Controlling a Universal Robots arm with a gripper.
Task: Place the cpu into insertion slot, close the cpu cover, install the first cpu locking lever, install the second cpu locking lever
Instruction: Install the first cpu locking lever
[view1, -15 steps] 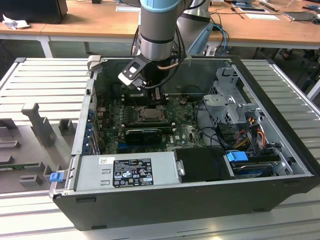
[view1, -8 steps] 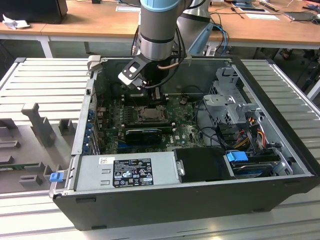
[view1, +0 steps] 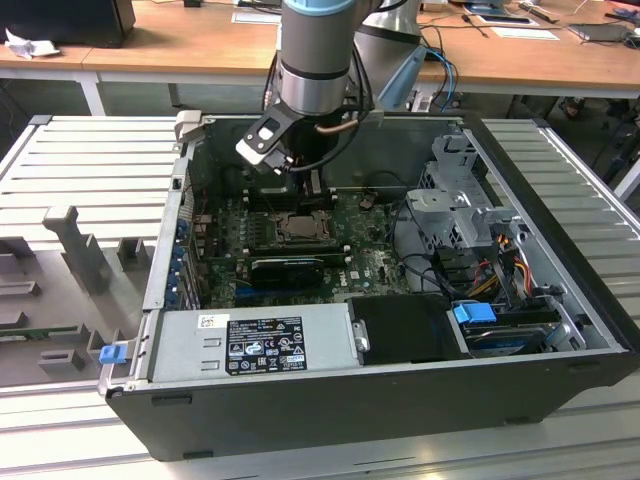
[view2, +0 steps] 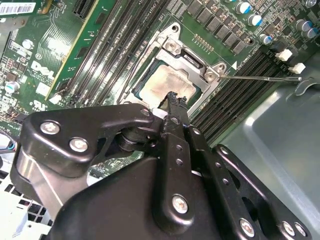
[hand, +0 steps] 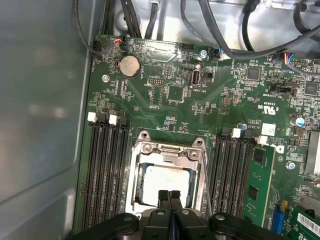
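Ribbed grey table (view1: 90, 150) carries the open computer case (view1: 300, 410) (grey fixtures (view1: 72, 240) beside).

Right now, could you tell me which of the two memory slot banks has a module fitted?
The bank across the cpu from the grey case wall: a green module stands at its outer edge. The wall-side bank has only black slots.

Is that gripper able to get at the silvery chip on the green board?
Probably yes: the gripper hangs just over the cpu, with nothing between them. The cpu cover lies around it, yet its cut-out leaves the chip's top bare.
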